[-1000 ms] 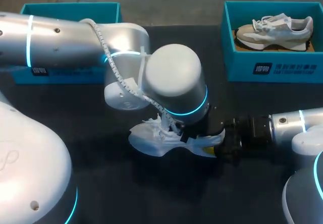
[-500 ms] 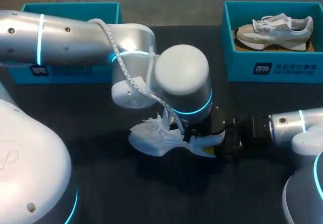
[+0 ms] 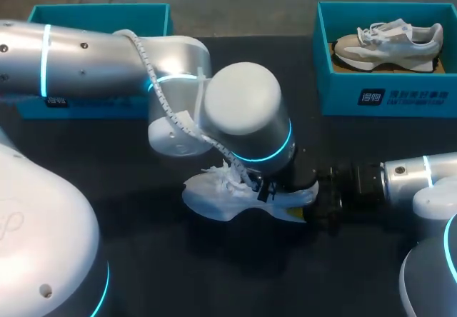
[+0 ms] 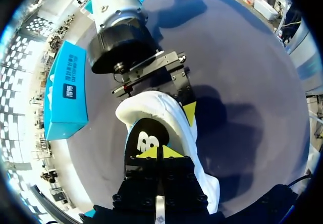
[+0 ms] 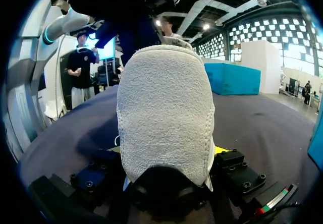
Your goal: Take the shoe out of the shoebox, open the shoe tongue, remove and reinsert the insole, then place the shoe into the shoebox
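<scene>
A white shoe [image 3: 232, 199] lies on the dark table, toe to the left. My left gripper [image 4: 159, 152] reaches down into its opening, its yellow tips shut together on the black insole [image 4: 150, 139]; in the head view the left wrist [image 3: 246, 121] hides them. My right gripper [image 3: 315, 201] comes in from the right, shut on the shoe's heel [image 5: 166, 113] from both sides. It also shows ahead of the left gripper as the right gripper [image 4: 154, 75]. An open teal shoebox [image 3: 100, 13] stands at the back left, partly behind my left arm.
A second teal shoebox [image 3: 385, 96] at the back right holds a beige shoe [image 3: 385, 42]. This box [image 4: 68, 93] also appears in the left wrist view. The left box [image 5: 232, 77] shows beyond the heel in the right wrist view. Dark tabletop [image 3: 214, 274] lies in front of the shoe.
My left gripper's fingers have closed inside the shoe. The left arm swayed slightly right and came back. The right gripper and the shoe have stayed put.
</scene>
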{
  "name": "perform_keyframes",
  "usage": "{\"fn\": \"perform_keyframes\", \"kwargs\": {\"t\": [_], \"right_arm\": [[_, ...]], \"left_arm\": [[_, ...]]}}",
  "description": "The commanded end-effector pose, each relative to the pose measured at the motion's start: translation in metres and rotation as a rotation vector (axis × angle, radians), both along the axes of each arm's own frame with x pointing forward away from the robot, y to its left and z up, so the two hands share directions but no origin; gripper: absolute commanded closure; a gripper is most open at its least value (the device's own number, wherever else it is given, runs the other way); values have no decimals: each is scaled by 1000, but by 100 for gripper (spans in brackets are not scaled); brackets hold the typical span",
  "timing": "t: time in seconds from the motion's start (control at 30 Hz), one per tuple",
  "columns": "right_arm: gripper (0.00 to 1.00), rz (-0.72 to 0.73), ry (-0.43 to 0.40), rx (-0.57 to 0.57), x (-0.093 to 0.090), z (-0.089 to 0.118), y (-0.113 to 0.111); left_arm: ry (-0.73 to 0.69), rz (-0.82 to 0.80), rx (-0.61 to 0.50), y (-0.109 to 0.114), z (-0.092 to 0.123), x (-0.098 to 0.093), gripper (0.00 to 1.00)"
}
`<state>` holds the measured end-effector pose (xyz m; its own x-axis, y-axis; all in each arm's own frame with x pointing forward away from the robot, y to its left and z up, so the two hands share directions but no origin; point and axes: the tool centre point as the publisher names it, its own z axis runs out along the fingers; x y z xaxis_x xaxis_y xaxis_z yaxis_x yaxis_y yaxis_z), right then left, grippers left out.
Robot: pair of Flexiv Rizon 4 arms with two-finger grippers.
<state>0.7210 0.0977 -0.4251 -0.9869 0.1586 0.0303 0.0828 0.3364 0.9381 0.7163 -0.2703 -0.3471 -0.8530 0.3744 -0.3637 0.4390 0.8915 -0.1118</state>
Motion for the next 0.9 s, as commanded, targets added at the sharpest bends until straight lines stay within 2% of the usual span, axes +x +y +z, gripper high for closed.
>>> {"fn": "perform_keyframes", "kwargs": {"t": [0.03, 0.63, 0.9], "right_arm": [[100, 0, 0, -3, -1, -1, 1], [100, 0, 0, -3, -1, -1, 1], [100, 0, 0, -3, -1, -1, 1]], "left_arm": [[14, -20, -39, 14, 12, -2, 100], [8, -41, -78, 15, 29, -9, 100], [28, -24, -132, 21, 34, -8, 100]]}}
